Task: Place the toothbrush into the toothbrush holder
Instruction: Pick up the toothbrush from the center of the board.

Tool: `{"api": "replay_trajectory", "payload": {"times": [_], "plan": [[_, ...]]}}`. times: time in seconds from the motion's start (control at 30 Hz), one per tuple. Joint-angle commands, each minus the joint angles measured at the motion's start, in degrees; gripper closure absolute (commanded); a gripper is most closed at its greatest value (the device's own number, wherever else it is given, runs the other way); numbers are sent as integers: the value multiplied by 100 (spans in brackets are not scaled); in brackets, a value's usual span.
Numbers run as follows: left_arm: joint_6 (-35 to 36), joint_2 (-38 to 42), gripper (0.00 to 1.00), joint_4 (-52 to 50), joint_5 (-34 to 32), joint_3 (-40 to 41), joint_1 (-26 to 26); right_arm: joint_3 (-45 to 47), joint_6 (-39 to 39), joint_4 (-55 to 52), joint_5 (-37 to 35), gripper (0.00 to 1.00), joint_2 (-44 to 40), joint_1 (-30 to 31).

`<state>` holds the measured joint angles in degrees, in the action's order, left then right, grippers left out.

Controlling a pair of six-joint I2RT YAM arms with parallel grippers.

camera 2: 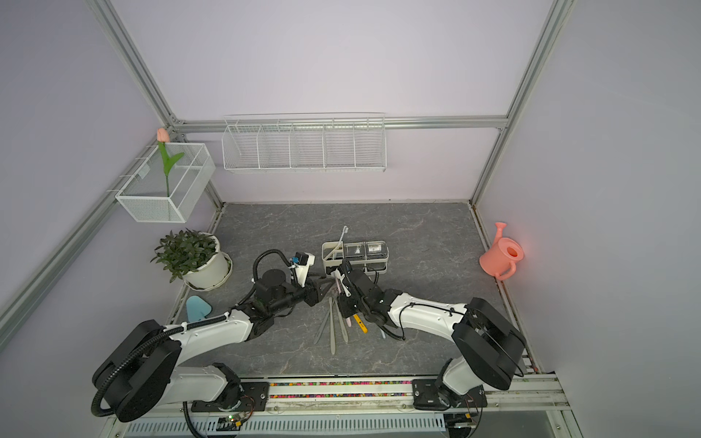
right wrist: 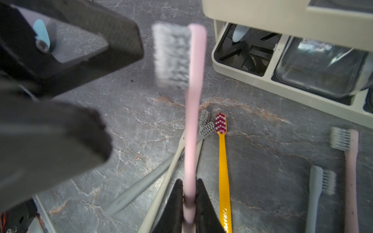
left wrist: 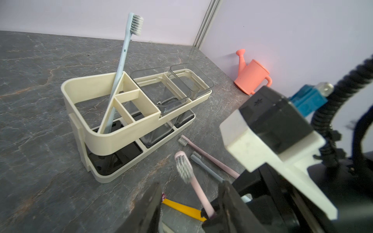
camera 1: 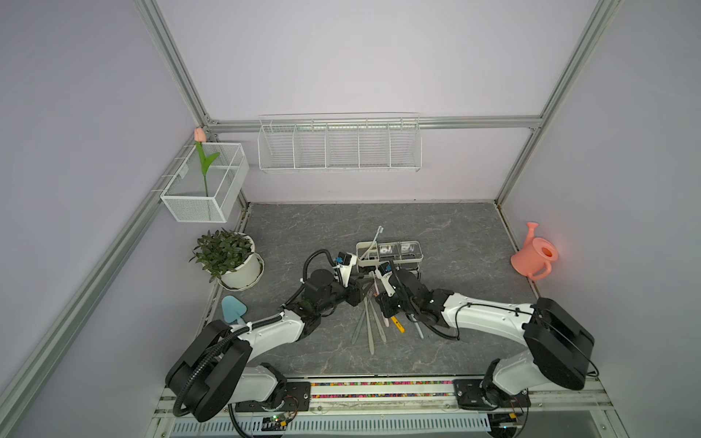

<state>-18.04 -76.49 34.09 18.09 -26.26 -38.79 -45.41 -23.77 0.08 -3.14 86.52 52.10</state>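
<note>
My right gripper (right wrist: 189, 183) is shut on the handle of a pink toothbrush (right wrist: 191, 131), which points bristles-up above the table. My left gripper (left wrist: 189, 201) is open, its jaws standing wide on either side of that pink toothbrush (left wrist: 193, 181) without closing on it. Both grippers meet just in front of the cream toothbrush holder (camera 1: 389, 258) (camera 2: 354, 259), a rack with clear cups (left wrist: 161, 90) in two compartments. A pale blue toothbrush (left wrist: 121, 66) leans in the holder's (left wrist: 125, 129) divided end compartment.
Several loose toothbrushes (camera 1: 370, 330) lie on the grey table under the grippers, among them a yellow one (right wrist: 222, 161) and a second pink one (right wrist: 351, 171). A potted plant (camera 1: 227, 258), blue trowel (camera 1: 233, 309), pink watering can (camera 1: 535, 254), wire basket (camera 1: 339, 146) and mesh box (camera 1: 206, 182) ring the workspace.
</note>
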Motion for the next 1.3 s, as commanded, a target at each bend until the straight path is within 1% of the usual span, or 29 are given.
{"api": "replay_trajectory", "payload": {"times": [0.0, 0.17, 0.7, 0.93, 1.03, 1.27], "plan": [[-210, -95, 50, 219, 128, -186, 1, -109, 53, 177, 73, 85, 60, -31], [-270, -198, 50, 193, 12, -213, 6, -100, 65, 211, 74, 85, 40, -43], [-389, -480, 53, 228, 47, -320, 2, 75, 132, 601, 421, 85, -138, -32], [-393, -496, 66, 240, 71, -326, -1, 122, 177, 641, 463, 84, -209, -26], [-393, -499, 73, 256, 105, -318, 3, 129, 180, 643, 437, 84, -215, -33], [-390, -499, 80, 252, 122, -319, 0, 121, 175, 635, 402, 84, -204, -27]]}}
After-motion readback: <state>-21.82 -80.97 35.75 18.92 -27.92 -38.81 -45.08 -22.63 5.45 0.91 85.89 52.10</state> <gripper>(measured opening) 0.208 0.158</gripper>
